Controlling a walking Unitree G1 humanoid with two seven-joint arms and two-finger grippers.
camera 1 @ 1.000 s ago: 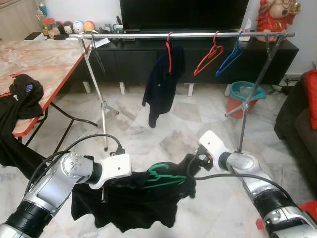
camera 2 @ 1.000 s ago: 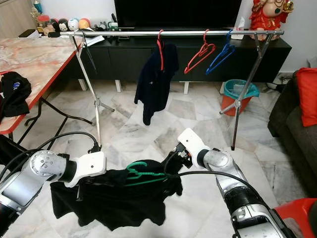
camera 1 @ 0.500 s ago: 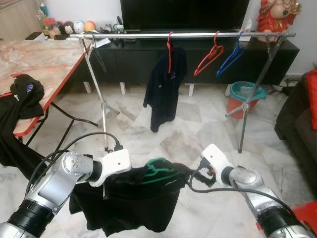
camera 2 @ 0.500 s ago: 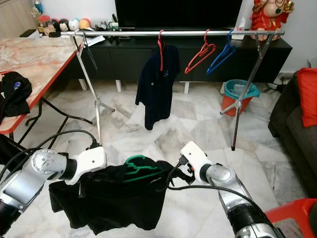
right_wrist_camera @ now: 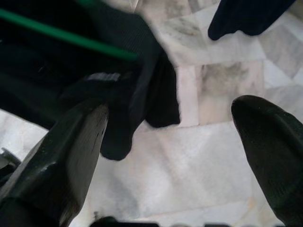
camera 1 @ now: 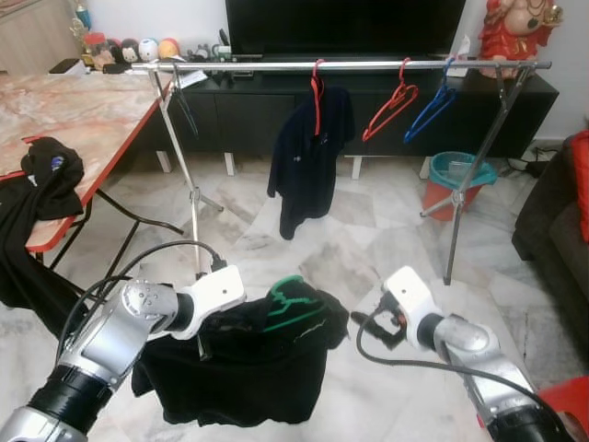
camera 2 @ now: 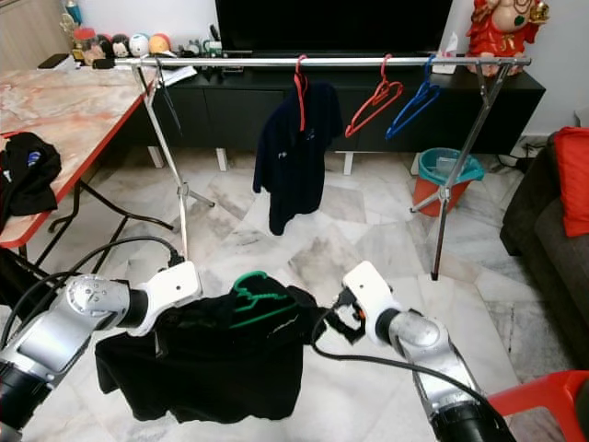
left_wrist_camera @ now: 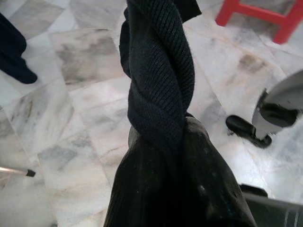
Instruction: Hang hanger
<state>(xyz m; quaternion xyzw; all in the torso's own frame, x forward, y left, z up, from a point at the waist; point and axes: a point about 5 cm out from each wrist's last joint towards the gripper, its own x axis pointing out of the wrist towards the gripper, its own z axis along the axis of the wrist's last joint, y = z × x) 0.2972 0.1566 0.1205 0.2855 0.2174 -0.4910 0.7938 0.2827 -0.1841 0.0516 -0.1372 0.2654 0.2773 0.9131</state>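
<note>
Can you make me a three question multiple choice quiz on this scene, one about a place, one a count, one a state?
1. Where is the green hanger?
A. on the rail
B. in the black shirt the left tool holds
C. on the floor

2. How many hangers are on the rail?
A. one
B. four
C. five

3. How is the right tool?
A. open
B. shut on the shirt
C. shut on a hanger

Answers:
B, it sits in the black shirt bunched at the left tool.
B, two red, one blue and one dark.
A, its fingers stand apart with floor between.
</note>
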